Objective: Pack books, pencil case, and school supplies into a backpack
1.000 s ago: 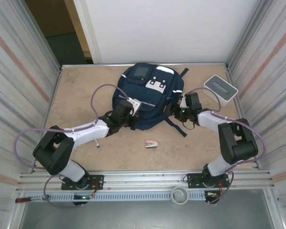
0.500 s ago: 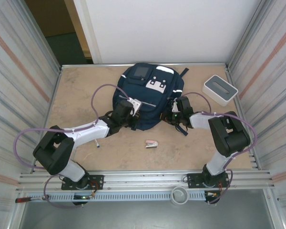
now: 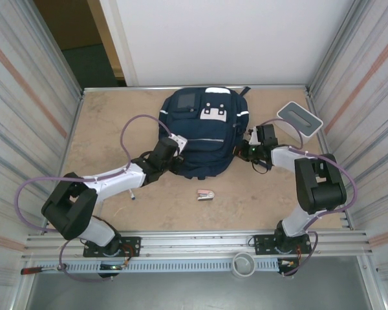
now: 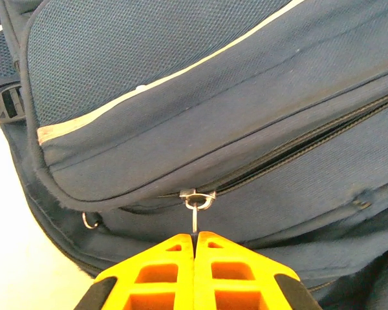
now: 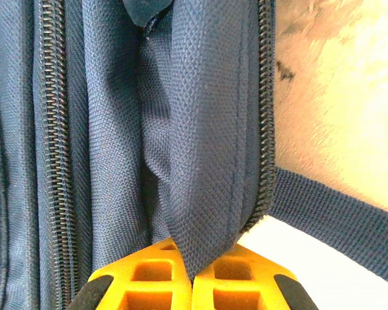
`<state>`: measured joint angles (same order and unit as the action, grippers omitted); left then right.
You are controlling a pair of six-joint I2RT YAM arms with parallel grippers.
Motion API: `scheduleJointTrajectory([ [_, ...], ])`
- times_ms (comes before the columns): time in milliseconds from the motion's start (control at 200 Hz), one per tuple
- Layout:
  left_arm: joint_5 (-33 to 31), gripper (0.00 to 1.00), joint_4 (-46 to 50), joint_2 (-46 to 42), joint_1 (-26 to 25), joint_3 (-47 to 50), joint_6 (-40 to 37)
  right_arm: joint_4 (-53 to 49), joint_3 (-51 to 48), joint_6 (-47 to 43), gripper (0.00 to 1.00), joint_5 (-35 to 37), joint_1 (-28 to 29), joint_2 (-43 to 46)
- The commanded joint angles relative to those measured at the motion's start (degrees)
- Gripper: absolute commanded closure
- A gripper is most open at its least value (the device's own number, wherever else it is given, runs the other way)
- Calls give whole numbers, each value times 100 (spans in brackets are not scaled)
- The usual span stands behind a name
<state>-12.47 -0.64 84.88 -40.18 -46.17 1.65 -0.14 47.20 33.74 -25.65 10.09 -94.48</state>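
Observation:
The navy backpack (image 3: 204,132) lies flat mid-table with its white patches at the far end. My left gripper (image 3: 175,148) is at its left side, shut on the metal zipper pull (image 4: 195,219), and the zipper (image 4: 310,139) runs off to the right from the slider. My right gripper (image 3: 244,150) is at the bag's right edge, shut on a fold of navy fabric (image 5: 200,161) beside a zipper track. The pink-and-silver stapler (image 3: 205,194) lies on the table in front of the bag. The pen's (image 3: 132,194) tip pokes out by my left forearm. The books are out of view.
A white box with a grey top (image 3: 299,119) stands at the back right, close to my right arm. A loose navy strap (image 5: 339,223) trails from the bag over the table. A grey cup (image 3: 244,264) sits on the front rail. Metal walls close in both sides.
The right gripper went in to the bag's right edge, closed on fabric and drew back right. The backpack has turned slightly and lies straighter. The left gripper stayed on the zipper pull.

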Motion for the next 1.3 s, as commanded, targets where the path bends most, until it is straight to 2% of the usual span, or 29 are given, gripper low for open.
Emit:
scheduleJointTrajectory([
  [0, -61, 100, 165, -120, 52, -70, -7, -294, 485, -364, 100, 258, -258, -98],
  [165, 443, 100, 55, -47, -95, -210, 70, -530, 928, -416, 100, 83, -406, -383],
  [215, 520, 100, -10, -4, -183, -262, 122, -638, 1039, -451, 96, 74, -410, -404],
  [256, 526, 100, -34, 34, -245, -319, 178, -700, 1050, -451, 90, 107, -409, -338],
  [341, 543, 100, -32, 127, -356, -447, 299, -662, 826, -350, 67, 174, -419, 9],
  [426, 529, 100, -49, 223, -437, -532, 314, -430, 394, -113, 53, -117, -407, 462],
  [561, 526, 100, -22, 368, -475, -664, 290, -107, -385, 274, 40, -204, -216, 1226],
  [671, 542, 100, -74, 465, -494, -724, 238, 21, -692, 426, 36, 131, 173, 1467],
  [887, 521, 100, -39, 560, -543, -832, 195, 488, -658, 734, 36, 839, 965, 940],
  [1057, 412, 100, -22, 445, -573, -725, 204, 576, -579, 903, 44, 1730, 1222, 544],
  [1132, 343, 100, 12, 353, -570, -662, 222, 679, -658, 937, 52, 2018, 1222, 542],
  [1293, 222, 100, -62, 172, -577, -449, 172, 761, -783, 778, 84, 2206, 1123, 722],
])
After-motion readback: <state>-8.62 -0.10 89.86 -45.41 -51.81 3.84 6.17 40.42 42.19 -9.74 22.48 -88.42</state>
